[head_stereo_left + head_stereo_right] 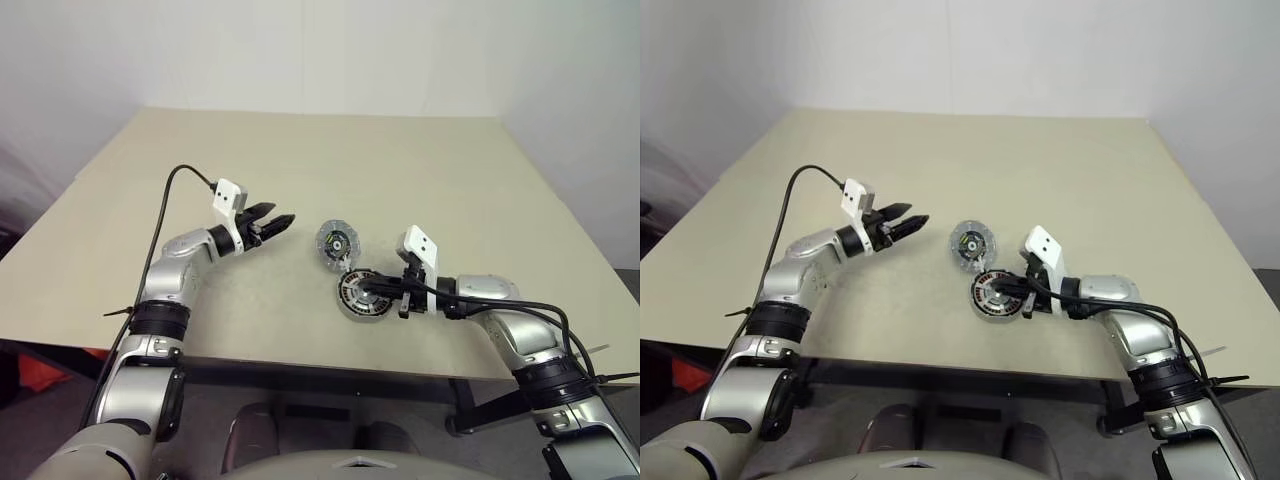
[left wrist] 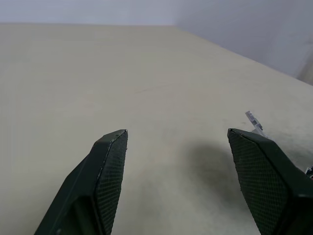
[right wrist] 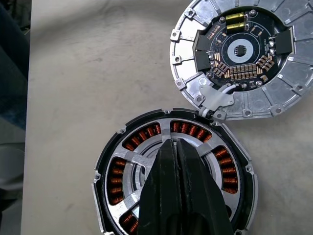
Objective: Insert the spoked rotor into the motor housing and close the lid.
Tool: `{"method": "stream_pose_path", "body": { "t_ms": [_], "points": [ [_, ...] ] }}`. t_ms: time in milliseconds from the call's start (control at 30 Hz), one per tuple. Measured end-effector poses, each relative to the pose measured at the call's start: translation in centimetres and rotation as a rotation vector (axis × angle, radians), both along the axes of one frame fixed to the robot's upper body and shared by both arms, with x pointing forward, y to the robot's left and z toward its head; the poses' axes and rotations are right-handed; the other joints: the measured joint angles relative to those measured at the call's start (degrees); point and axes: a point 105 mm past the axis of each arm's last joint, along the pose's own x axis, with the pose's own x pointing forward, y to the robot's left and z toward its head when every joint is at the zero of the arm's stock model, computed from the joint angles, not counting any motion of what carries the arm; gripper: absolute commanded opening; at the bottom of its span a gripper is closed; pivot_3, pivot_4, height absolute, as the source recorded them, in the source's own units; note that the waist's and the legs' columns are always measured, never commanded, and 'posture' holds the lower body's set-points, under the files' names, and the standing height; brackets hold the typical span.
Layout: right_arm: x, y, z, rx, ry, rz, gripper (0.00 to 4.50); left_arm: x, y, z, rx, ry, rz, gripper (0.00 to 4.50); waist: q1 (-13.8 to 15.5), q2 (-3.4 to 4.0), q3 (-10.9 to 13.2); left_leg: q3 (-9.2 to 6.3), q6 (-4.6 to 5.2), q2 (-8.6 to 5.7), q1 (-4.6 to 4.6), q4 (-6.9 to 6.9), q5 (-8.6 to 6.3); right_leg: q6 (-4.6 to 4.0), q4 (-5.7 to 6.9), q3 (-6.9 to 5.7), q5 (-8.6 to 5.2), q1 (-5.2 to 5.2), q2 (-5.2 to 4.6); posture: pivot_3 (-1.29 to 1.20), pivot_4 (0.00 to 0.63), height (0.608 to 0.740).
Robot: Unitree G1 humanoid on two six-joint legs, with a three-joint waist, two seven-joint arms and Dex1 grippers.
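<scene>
Right arm reaches in from the near right edge of the table (image 1: 120, 190), forearm lying low over the surface, wrist bent inward so the right gripper (image 3: 177, 147) points across toward the robot's left and slightly down. Its two black fingers (image 3: 166, 196) are pressed flat together, nothing pinched between them, and their tips sit over the middle of the spoked rotor (image 3: 134, 159).

The rotor is seated in the motor housing (image 1: 362, 295): black rim around the outside, silver spokes across the face, and the copper-orange windings showing through the gaps between the spokes. The housing rests flat on the table near the front edge.

The lid (image 1: 337, 242) is swung open, lying beside the housing on its far side and joined to it at one point on the rim by a small white tab. Its inner face is up, showing a dark circular board with small components inside a ribbed silvery ring.

Left arm comes in from the near left, elbow bent, forearm angled up and across. The left gripper (image 1: 272, 224) points level toward the lid, well apart from it, hanging above bare table. Its jaws stand wide apart and empty.
</scene>
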Motion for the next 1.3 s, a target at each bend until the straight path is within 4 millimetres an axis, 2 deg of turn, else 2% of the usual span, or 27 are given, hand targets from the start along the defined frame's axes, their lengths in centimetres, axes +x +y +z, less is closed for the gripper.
{"method": "stream_pose_path", "body": {
  "t_ms": [67,133,200,300,367,467,600,733,833,967,1067,1300],
  "points": [
    [0.2,-0.3,0.2,-0.016,-0.017,0.001,0.04,0.0,0.1,0.0,-0.003,-0.001,0.006,3.47,0.0,0.00,0.0,0.00,0.00,-0.01,-0.01,0.02,0.00,0.00,0.00,0.01,0.00,0.00,-0.01,0.00,0.000,0.740],
    [0.7,-0.9,1.2,-0.031,-0.054,0.007,0.04,0.1,0.2,0.1,-0.006,-0.002,0.010,3.47,0.0,0.01,0.0,0.00,0.01,-0.01,-0.04,0.05,0.00,0.00,0.00,0.02,0.00,-0.02,-0.01,0.00,0.000,0.740],
    [1.1,-1.6,3.3,-0.057,-0.131,0.045,0.04,0.1,0.1,0.1,-0.011,0.001,0.007,3.47,0.1,0.02,0.0,0.00,0.02,-0.01,-0.06,0.05,-0.01,0.00,0.01,0.02,0.00,-0.03,-0.01,0.00,0.000,0.740],
    [0.8,-2.4,6.7,-0.171,-0.258,0.203,0.04,0.1,-0.2,0.3,-0.016,0.002,-0.008,3.47,0.1,0.01,0.0,0.00,0.09,0.03,-0.08,0.08,-0.05,0.00,0.02,-0.02,0.00,-0.02,0.00,0.00,0.000,0.740],
    [0.4,-3.0,7.7,-0.248,-0.291,0.287,0.04,0.3,-0.4,0.7,-0.019,-0.007,-0.018,3.47,0.2,0.00,0.0,0.00,0.13,0.05,-0.08,0.09,-0.08,0.00,0.00,-0.04,0.00,-0.01,0.02,0.00,0.000,0.740],
    [-1.1,-3.4,6.5,-0.389,-0.253,0.459,0.55,0.4,-0.8,1.1,-0.024,-0.017,-0.032,3.47,0.2,0.00,0.0,0.01,0.21,0.04,-0.12,0.14,-0.13,-0.01,0.00,-0.03,0.00,-0.03,0.00,0.00,0.000,0.740],
    [-2.8,-3.5,4.2,-0.528,-0.227,0.665,1.85,0.4,-1.0,0.8,-0.023,-0.007,-0.043,3.47,0.1,-0.01,0.0,0.01,0.25,0.05,-0.14,0.21,-0.14,-0.01,0.02,-0.02,0.01,-0.05,0.00,0.00,0.000,0.740],
    [-3.4,-3.0,3.3,-0.596,-0.264,0.784,1.85,0.5,-1.5,0.9,-0.030,-0.010,-0.051,3.47,0.0,0.00,0.0,0.01,0.25,0.05,-0.14,0.32,-0.15,-0.02,0.12,0.00,0.01,-0.05,0.00,0.00,0.000,0.740],
    [-2.9,-2.3,3.2,-0.633,-0.298,0.835,1.85,0.5,-1.6,0.7,-0.029,-0.006,-0.052,3.47,-0.1,0.00,0.0,0.01,0.27,0.06,-0.12,0.37,-0.15,-0.04,0.19,0.01,0.02,-0.05,0.00,0.00,0.000,0.740],
    [-1.6,-1.4,3.4,-0.655,-0.337,0.857,1.85,0.4,-1.9,0.6,-0.026,-0.004,-0.057,3.47,-0.1,0.00,0.0,0.01,0.27,0.07,-0.13,0.42,-0.15,-0.04,0.28,0.00,0.02,-0.08,0.00,0.00,0.000,0.740],
    [-1.0,-1.4,3.3,-0.666,-0.340,0.853,1.85,0.4,-1.8,0.4,-0.025,0.002,-0.054,3.47,0.0,0.00,0.0,0.01,0.28,0.06,-0.17,0.43,-0.16,-0.04,0.27,0.00,0.02,-0.08,0.00,0.00,0.000,0.740],
    [-1.1,-1.4,2.2,-0.668,-0.307,0.866,1.85,0.2,-1.6,0.0,-0.022,0.012,-0.042,3.47,0.0,-0.01,0.0,0.01,0.32,0.08,-0.18,0.43,-0.18,-0.05,0.27,-0.01,0.02,-0.10,0.01,0.00,0.000,0.740]
  ]
}}
